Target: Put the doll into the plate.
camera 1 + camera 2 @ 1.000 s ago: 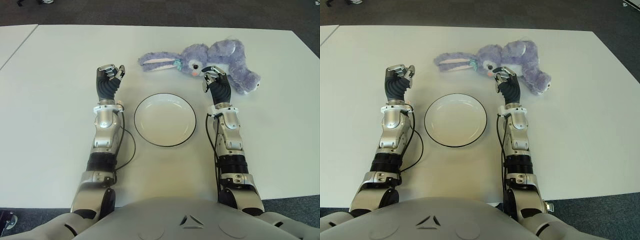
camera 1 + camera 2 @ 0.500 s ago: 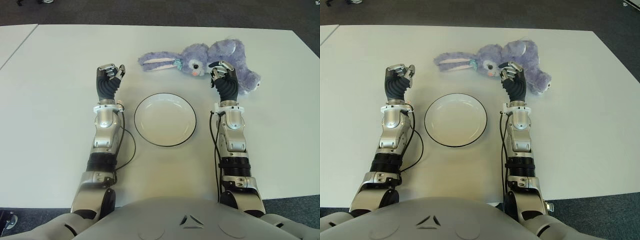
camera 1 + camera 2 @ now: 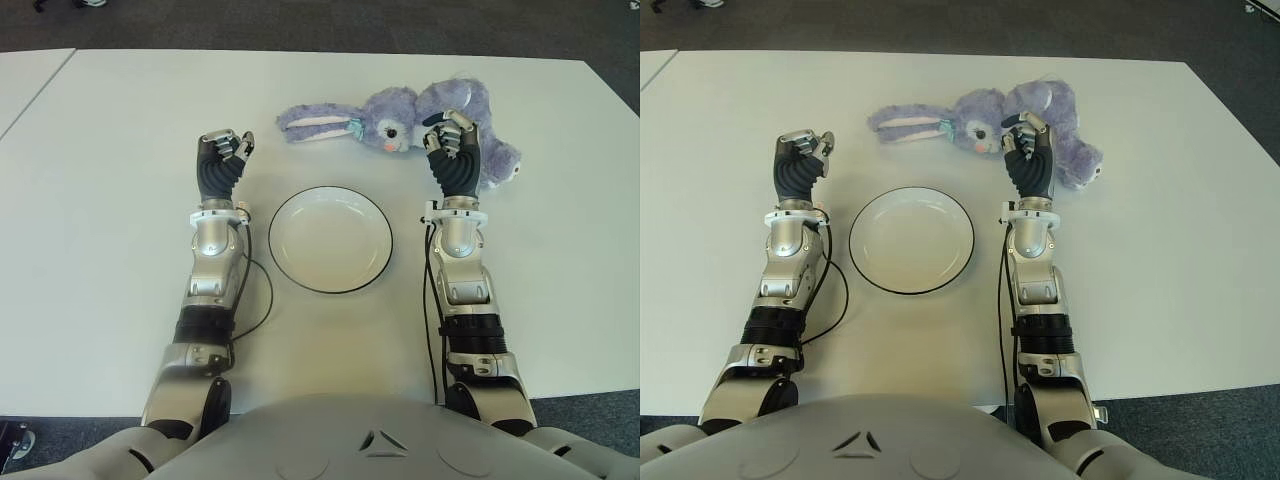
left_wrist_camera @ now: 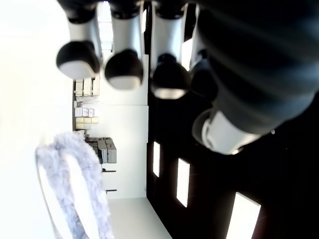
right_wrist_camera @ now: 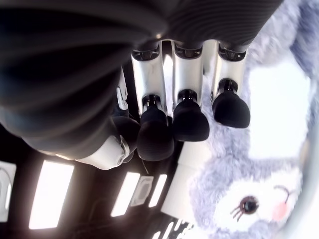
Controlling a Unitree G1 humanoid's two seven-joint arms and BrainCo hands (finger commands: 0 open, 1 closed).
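Two head cameras sit side by side and look down at the white table [image 3: 100, 200]. They share almost the same scene. Each wrist camera sits very close behind its own fingers [image 5: 189, 119], and both catch some of the purple doll [image 3: 1010, 115].

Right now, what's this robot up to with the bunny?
The robot is reaching its right hand over to a purple bunny doll lying on the white table, beyond an empty plate. The fingers are curled at the doll's body but have not gripped it. The left hand shows left of the plate, curled and holding nothing. The doll is not in the plate yet.
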